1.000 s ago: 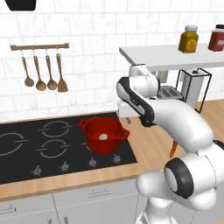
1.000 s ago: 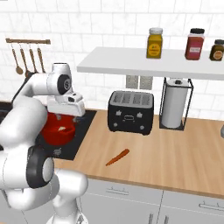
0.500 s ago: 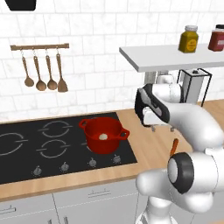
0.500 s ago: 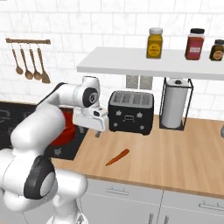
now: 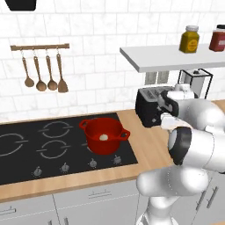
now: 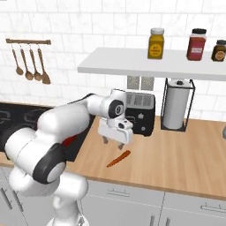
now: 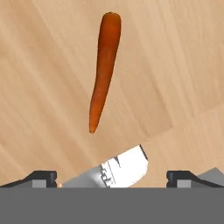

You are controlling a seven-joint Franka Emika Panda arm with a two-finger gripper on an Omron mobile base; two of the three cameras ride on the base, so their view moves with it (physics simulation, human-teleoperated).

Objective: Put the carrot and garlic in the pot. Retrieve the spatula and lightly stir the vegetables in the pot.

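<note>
No text, label, brand, number or sign can be read anywhere. The jars on the shelf carry coloured bands too blurred to show any lettering, and the toaster shows no legible marking.

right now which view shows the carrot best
The hand view: the carrot lies large and whole on the bare wood counter, seen from straight above, ahead of the open gripper. The right base view shows it small, lying below the gripper. In the left base view I cannot make it out.
</note>
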